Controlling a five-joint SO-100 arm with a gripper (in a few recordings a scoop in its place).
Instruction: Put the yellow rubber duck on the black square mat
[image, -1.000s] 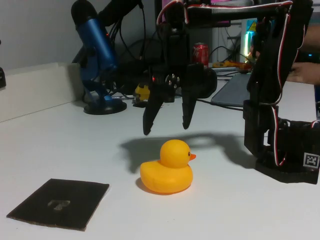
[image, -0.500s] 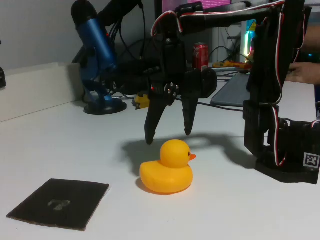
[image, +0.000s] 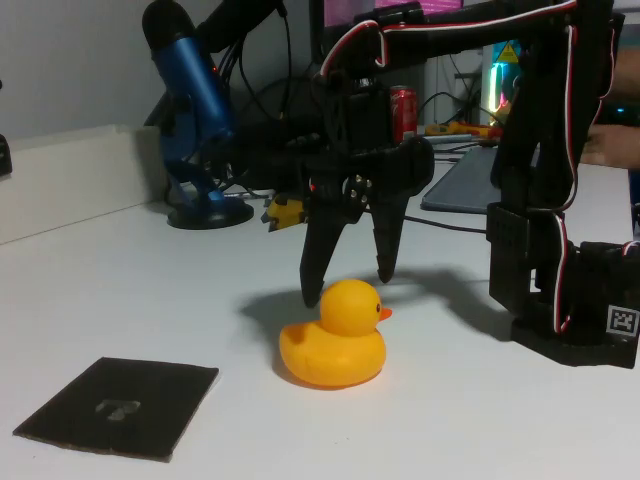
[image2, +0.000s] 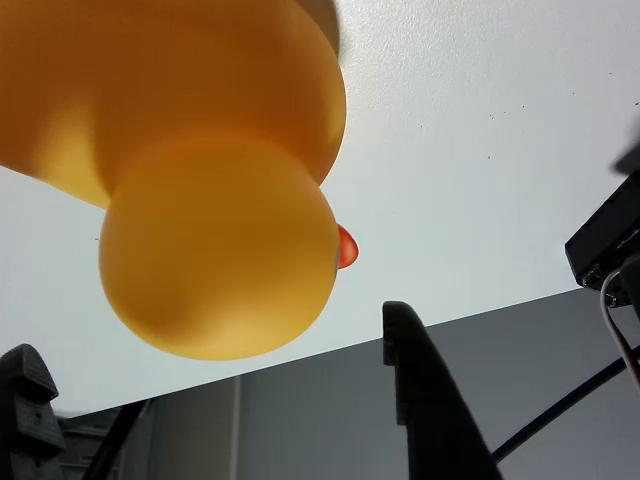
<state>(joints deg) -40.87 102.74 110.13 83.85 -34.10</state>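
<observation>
Now, in the fixed view, the yellow rubber duck (image: 335, 345) is seen upright on the white surface (image: 150, 300), its orange beak turned to the right of the picture. Directly above and slightly behind its head, the black gripper (image: 349, 289) is hung with its jaws spread wide, one fingertip at the left of the head and the other at the right, just behind the beak; no contact with the duck can be made out, and nothing is held. The black square mat (image: 120, 407) is laid flat at the lower left, well apart from the duck, with a faint grey mark at its centre. A blue microphone (image: 192, 95) on a round base is placed at the back left, a red can (image: 402, 106) is glimpsed behind the arm, and the arm's black base (image: 575, 300), carrying a small square tag, is fixed at the right. A shadow is cast on the surface around the duck. Over in the wrist view, the duck (image2: 200, 180) is pictured very close, its body filling the upper left, its round head below that and the tip of the orange beak poking out to the right. One dark fingertip (image2: 425, 400) is set at the lower middle and the other (image2: 25, 400) at the lower left corner, the head being framed in the broad gap between them, with the pale surface (image2: 480, 150) spread behind.
</observation>
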